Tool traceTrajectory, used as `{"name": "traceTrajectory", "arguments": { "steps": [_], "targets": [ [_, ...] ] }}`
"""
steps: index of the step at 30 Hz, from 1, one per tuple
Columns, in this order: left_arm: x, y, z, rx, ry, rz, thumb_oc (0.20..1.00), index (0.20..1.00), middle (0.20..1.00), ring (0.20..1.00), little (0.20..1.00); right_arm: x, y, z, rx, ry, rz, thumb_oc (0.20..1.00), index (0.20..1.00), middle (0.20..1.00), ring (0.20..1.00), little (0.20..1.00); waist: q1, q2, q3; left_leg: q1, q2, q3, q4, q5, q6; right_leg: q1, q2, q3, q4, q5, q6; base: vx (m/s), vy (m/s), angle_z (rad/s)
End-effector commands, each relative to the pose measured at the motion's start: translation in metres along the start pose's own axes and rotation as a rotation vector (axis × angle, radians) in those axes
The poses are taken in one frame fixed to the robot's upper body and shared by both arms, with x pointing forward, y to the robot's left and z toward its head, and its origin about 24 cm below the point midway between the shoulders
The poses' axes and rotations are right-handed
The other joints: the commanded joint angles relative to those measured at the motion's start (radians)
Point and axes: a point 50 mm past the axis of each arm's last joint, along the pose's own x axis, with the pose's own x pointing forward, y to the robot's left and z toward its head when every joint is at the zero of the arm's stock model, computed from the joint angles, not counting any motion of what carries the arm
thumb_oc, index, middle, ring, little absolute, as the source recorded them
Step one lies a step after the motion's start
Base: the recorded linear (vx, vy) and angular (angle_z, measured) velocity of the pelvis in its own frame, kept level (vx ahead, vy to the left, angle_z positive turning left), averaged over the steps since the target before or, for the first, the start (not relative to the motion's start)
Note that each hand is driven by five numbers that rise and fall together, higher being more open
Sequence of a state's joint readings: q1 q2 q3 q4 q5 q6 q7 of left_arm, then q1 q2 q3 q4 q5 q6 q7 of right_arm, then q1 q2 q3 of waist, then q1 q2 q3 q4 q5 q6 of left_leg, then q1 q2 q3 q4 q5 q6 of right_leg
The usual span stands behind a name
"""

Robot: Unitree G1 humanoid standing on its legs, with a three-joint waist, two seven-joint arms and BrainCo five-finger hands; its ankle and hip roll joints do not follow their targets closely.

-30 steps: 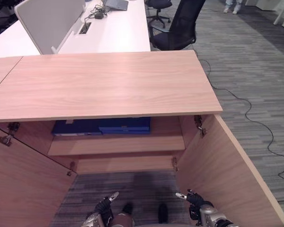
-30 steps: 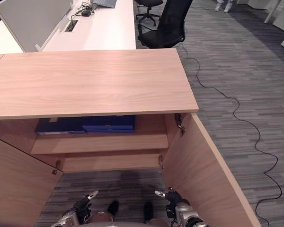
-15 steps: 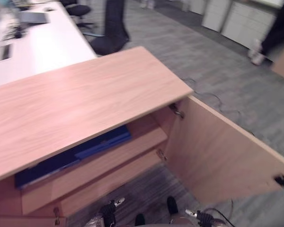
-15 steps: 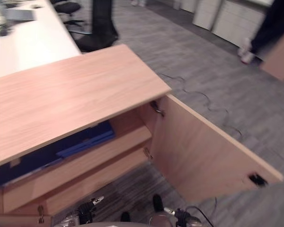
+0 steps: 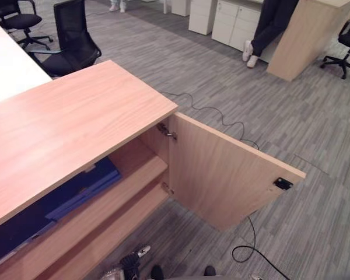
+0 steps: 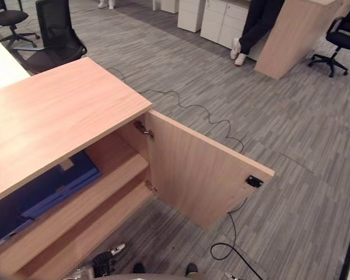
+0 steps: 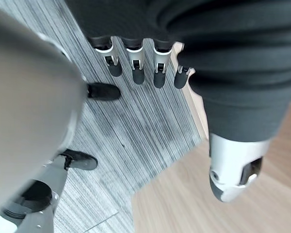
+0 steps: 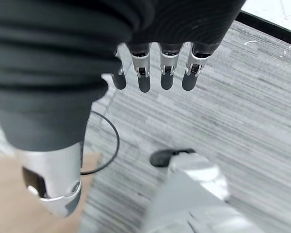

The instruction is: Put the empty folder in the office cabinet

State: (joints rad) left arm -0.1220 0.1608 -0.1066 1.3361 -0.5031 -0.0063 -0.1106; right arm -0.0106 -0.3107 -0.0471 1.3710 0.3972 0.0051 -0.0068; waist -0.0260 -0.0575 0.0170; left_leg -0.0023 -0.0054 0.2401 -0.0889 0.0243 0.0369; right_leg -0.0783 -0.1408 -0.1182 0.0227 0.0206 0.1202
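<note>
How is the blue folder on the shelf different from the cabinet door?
The blue folder lies flat inside the cabinet on the upper shelf; the cabinet door stands upright, swung wide open over the carpet. The folder is dark blue, the door light wood. The door looks much bigger. Both belong to the same cabinet.

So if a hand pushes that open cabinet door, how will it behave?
The cabinet door would probably swing freely on its hinges rather than flex; it looks like a rigid wood panel. Likely fairly heavy, so expect some momentum.
</note>
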Motion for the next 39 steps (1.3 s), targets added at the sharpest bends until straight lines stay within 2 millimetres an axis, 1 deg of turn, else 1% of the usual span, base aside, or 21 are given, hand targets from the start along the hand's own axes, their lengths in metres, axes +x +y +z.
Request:
{"name": "traceTrajectory", "arguments": {
  "steps": [1, 2, 3, 4, 6, 7, 8, 10, 14, 19, 20, 24, 26, 28, 30, 32, 34, 35, 37, 38, 39],
  "targets": [
    [0.001, 0.001, 0.013, -0.076, -0.051, 0.04, 1.0, 1.0, 1.0, 1.0, 1.0, 0.0, -0.003, 0.022, 0.064, -0.086, -0.059, 1.0, 1.0, 1.0, 1.0, 1.0, -0.012, 0.002, -0.014, -0.022, -0.058, -0.112, 0.002, -0.079, 0.005, -0.033, -0.048, 0.077, -0.037, 0.068, 0.074, -0.01, -0.129, -0.17],
    [0.001, 0.002, 0.015, -0.1, -0.069, 0.046, 1.0, 1.0, 1.0, 1.0, 1.0, -0.001, 0.002, 0.046, 0.065, -0.183, -0.051, 1.0, 1.0, 1.0, 1.0, 1.0, -0.023, 0.003, -0.004, -0.01, -0.056, -0.111, 0.002, -0.079, 0.007, -0.061, -0.023, 0.116, -0.045, 0.075, 0.074, -0.01, -0.124, -0.16],
    [0.001, 0.002, 0.016, -0.107, -0.079, 0.049, 1.0, 1.0, 1.0, 1.0, 1.0, -0.003, 0.004, 0.059, 0.078, -0.241, -0.046, 1.0, 1.0, 1.0, 1.0, 1.0, -0.024, -0.001, 0.002, -0.003, -0.058, -0.109, 0.002, -0.078, 0.008, -0.065, -0.016, 0.127, -0.049, 0.073, 0.073, 0.0, -0.082, -0.13],
    [0.001, 0.002, 0.016, -0.107, -0.079, 0.049, 1.0, 1.0, 1.0, 1.0, 1.0, -0.003, 0.004, 0.059, 0.078, -0.24, -0.047, 1.0, 1.0, 1.0, 1.0, 1.0, -0.024, -0.001, 0.003, -0.001, -0.058, -0.109, 0.002, -0.079, 0.008, -0.063, -0.016, 0.127, -0.049, 0.073, 0.073, 0.01, -0.052, -0.27],
    [0.0, 0.007, 0.013, -0.127, -0.078, 0.07, 1.0, 1.0, 1.0, 1.0, 1.0, -0.008, 0.006, 0.082, 0.083, -0.348, -0.042, 1.0, 1.0, 1.0, 1.0, 1.0, -0.023, -0.01, -0.002, 0.015, -0.058, -0.101, 0.002, -0.086, 0.008, -0.051, -0.012, 0.136, -0.064, 0.079, 0.076, 0.05, -0.116, -0.31],
    [-0.001, 0.008, 0.006, -0.159, -0.065, 0.078, 1.0, 1.0, 1.0, 1.0, 1.0, -0.018, 0.01, 0.111, 0.075, -0.474, -0.012, 1.0, 1.0, 1.0, 1.0, 1.0, -0.024, -0.011, -0.011, 0.026, -0.049, -0.092, 0.002, -0.088, 0.004, -0.042, -0.003, 0.14, -0.063, 0.08, 0.074, 0.07, -0.179, -0.18],
    [-0.001, 0.007, 0.004, -0.166, -0.061, 0.075, 1.0, 1.0, 1.0, 1.0, 1.0, -0.022, 0.013, 0.121, 0.075, -0.524, 0.011, 1.0, 1.0, 1.0, 1.0, 1.0, -0.024, -0.01, -0.015, 0.031, -0.044, -0.09, 0.002, -0.089, 0.002, -0.035, 0.002, 0.139, -0.065, 0.076, 0.071, 0.07, -0.166, -0.22],
    [-0.001, 0.007, 0.0, -0.182, -0.057, 0.069, 1.0, 1.0, 1.0, 1.0, 1.0, -0.028, 0.016, 0.131, 0.095, -0.576, 0.069, 1.0, 1.0, 1.0, 1.0, 1.0, -0.025, -0.006, -0.029, 0.04, -0.032, -0.089, 0.002, -0.089, -0.005, -0.014, 0.015, 0.135, -0.075, 0.064, 0.061, 0.07, -0.15, -0.26],
    [-0.002, 0.008, -0.006, -0.196, -0.041, 0.032, 1.0, 1.0, 1.0, 1.0, 1.0, -0.035, 0.035, 0.146, 0.139, -0.59, 0.345, 1.0, 1.0, 1.0, 1.0, 1.0, -0.017, -0.005, -0.052, 0.051, 0.0, -0.101, 0.002, -0.078, -0.03, 0.028, 0.048, 0.132, -0.099, 0.031, 0.031, 0.06, -0.176, 0.07],
    [-0.003, 0.006, -0.014, -0.192, -0.009, 0.008, 1.0, 1.0, 1.0, 1.0, 1.0, -0.045, 0.044, 0.162, 0.234, -0.643, 0.467, 1.0, 1.0, 1.0, 1.0, 1.0, -0.017, 0.005, -0.067, 0.057, 0.012, -0.103, 0.002, -0.074, -0.042, 0.046, 0.062, 0.126, -0.11, 0.017, 0.02, 0.04, -0.092, 0.03],
    [-0.003, 0.005, -0.017, -0.195, -0.001, 0.004, 1.0, 1.0, 1.0, 1.0, 1.0, -0.051, 0.044, 0.172, 0.303, -0.685, 0.49, 1.0, 1.0, 1.0, 1.0, 1.0, -0.017, 0.012, -0.071, 0.059, 0.017, -0.103, 0.002, -0.072, -0.047, 0.051, 0.068, 0.126, -0.11, 0.009, 0.015, 0.04, -0.082, 0.01],
    [-0.004, 0.009, -0.025, -0.194, 0.027, 0.017, 1.0, 1.0, 1.0, 1.0, 1.0, -0.058, 0.035, 0.191, 0.368, -0.751, 0.472, 1.0, 1.0, 1.0, 1.0, 1.0, -0.016, 0.023, -0.082, 0.062, 0.024, -0.104, 0.002, -0.068, -0.055, 0.062, 0.077, 0.121, -0.11, -0.005, 0.008, 0.04, -0.073, 0.01],
    [-0.004, 0.009, -0.025, -0.194, 0.027, 0.017, 1.0, 1.0, 1.0, 1.0, 1.0, -0.058, 0.035, 0.191, 0.367, -0.751, 0.472, 1.0, 1.0, 1.0, 1.0, 1.0, -0.016, 0.023, -0.082, 0.062, 0.024, -0.104, 0.002, -0.068, -0.055, 0.063, 0.077, 0.12, -0.11, -0.005, 0.008, 0.02, -0.034, 0.0],
    [-0.006, 0.013, -0.03, -0.193, 0.04, 0.028, 1.0, 1.0, 1.0, 1.0, 1.0, -0.065, 0.03, 0.203, 0.362, -0.796, 0.474, 1.0, 1.0, 1.0, 1.0, 1.0, -0.014, 0.026, -0.087, 0.062, 0.027, -0.108, 0.002, -0.067, -0.058, 0.068, 0.079, 0.116, -0.11, -0.011, 0.004, 0.03, -0.059, 0.0],
    [-0.007, 0.015, -0.033, -0.192, 0.049, 0.032, 1.0, 1.0, 1.0, 1.0, 1.0, -0.069, 0.028, 0.212, 0.331, -0.821, 0.461, 1.0, 1.0, 1.0, 1.0, 1.0, -0.011, 0.028, -0.089, 0.062, 0.028, -0.111, 0.002, -0.067, -0.061, 0.07, 0.081, 0.112, -0.11, -0.013, 0.004, 0.01, -0.049, 0.0],
    [-0.008, 0.018, -0.037, -0.192, 0.062, 0.04, 1.0, 1.0, 1.0, 1.0, 1.0, -0.078, 0.024, 0.229, 0.262, -0.87, 0.433, 1.0, 1.0, 1.0, 1.0, 1.0, -0.006, 0.031, -0.092, 0.06, 0.029, -0.116, 0.002, -0.065, -0.063, 0.074, 0.081, 0.108, -0.11, -0.018, 0.003, 0.0, -0.018, 0.0],
    [-0.008, 0.019, -0.038, -0.192, 0.066, 0.043, 1.0, 1.0, 1.0, 1.0, 1.0, -0.082, 0.024, 0.235, 0.224, -0.886, 0.416, 1.0, 1.0, 1.0, 1.0, 1.0, -0.004, 0.031, -0.092, 0.06, 0.029, -0.118, 0.002, -0.065, -0.064, 0.075, 0.081, 0.105, -0.11, -0.02, 0.002, 0.0, 0.0, 0.0],
    [-0.009, 0.021, -0.039, -0.19, 0.068, 0.051, 1.0, 1.0, 1.0, 1.0, 1.0, -0.094, 0.025, 0.25, 0.156, -0.949, 0.385, 1.0, 1.0, 1.0, 1.0, 1.0, 0.0, 0.033, -0.091, 0.058, 0.029, -0.12, 0.002, -0.063, -0.065, 0.078, 0.08, 0.101, -0.11, -0.022, 0.001, -0.01, -0.022, 0.04],
    [-0.009, 0.021, -0.039, -0.19, 0.068, 0.051, 1.0, 1.0, 1.0, 1.0, 1.0, -0.094, 0.025, 0.25, 0.156, -0.949, 0.385, 1.0, 1.0, 1.0, 1.0, 1.0, -0.001, 0.033, -0.091, 0.058, 0.029, -0.121, 0.002, -0.063, -0.065, 0.078, 0.08, 0.101, -0.11, -0.022, 0.001, -0.01, -0.009, 0.05],
    [-0.009, 0.023, -0.039, -0.188, 0.064, 0.058, 1.0, 1.0, 1.0, 1.0, 1.0, -0.107, 0.025, 0.266, 0.076, -1.023, 0.332, 1.0, 1.0, 1.0, 1.0, 1.0, 0.004, 0.035, -0.091, 0.057, 0.029, -0.123, 0.002, -0.063, -0.065, 0.08, 0.08, 0.097, -0.11, -0.024, 0.0, 0.0, -0.012, 0.05],
    [-0.009, 0.024, -0.039, -0.186, 0.062, 0.063, 1.0, 1.0, 1.0, 1.0, 1.0, -0.114, 0.025, 0.274, 0.044, -1.06, 0.31, 1.0, 1.0, 1.0, 1.0, 1.0, 0.006, 0.035, -0.09, 0.056, 0.029, -0.126, 0.002, -0.062, -0.065, 0.082, 0.08, 0.096, -0.11, -0.025, 0.0, 0.0, -0.019, 0.04]
  ]
}}
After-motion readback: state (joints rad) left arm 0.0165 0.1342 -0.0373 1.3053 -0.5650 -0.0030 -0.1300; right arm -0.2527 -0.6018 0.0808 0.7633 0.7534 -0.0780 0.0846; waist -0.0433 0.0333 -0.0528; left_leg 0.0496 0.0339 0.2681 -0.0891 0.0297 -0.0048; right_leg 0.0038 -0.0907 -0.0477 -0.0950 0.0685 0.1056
